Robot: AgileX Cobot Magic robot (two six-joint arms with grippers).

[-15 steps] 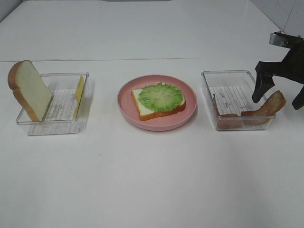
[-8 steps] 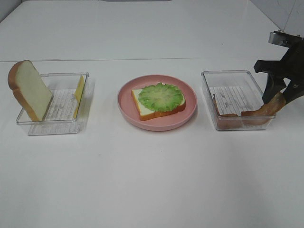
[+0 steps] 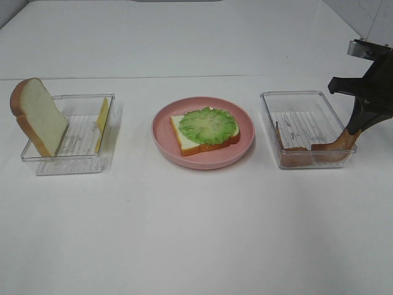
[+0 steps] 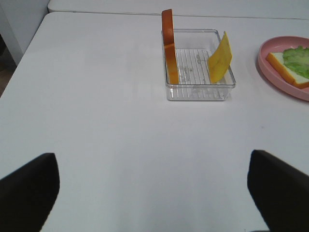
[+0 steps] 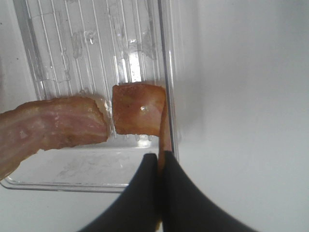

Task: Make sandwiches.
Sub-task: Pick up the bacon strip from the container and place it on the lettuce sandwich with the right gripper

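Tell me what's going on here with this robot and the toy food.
The right gripper is shut on the end of a bacon strip at the right tray's wall; another strip lies inside. The pink plate holds a bread slice topped with lettuce. The second bread slice and the cheese slice lean in the left tray, while the left gripper is open and empty.

Green lettuce (image 3: 208, 125) atop flat bread slice (image 3: 183, 139)

The plate (image 3: 202, 160) is pink, lettuce leaf (image 3: 207, 125) green, cheese slice (image 3: 102, 115) yellow, bacon strips (image 5: 53, 126) reddish-brown.
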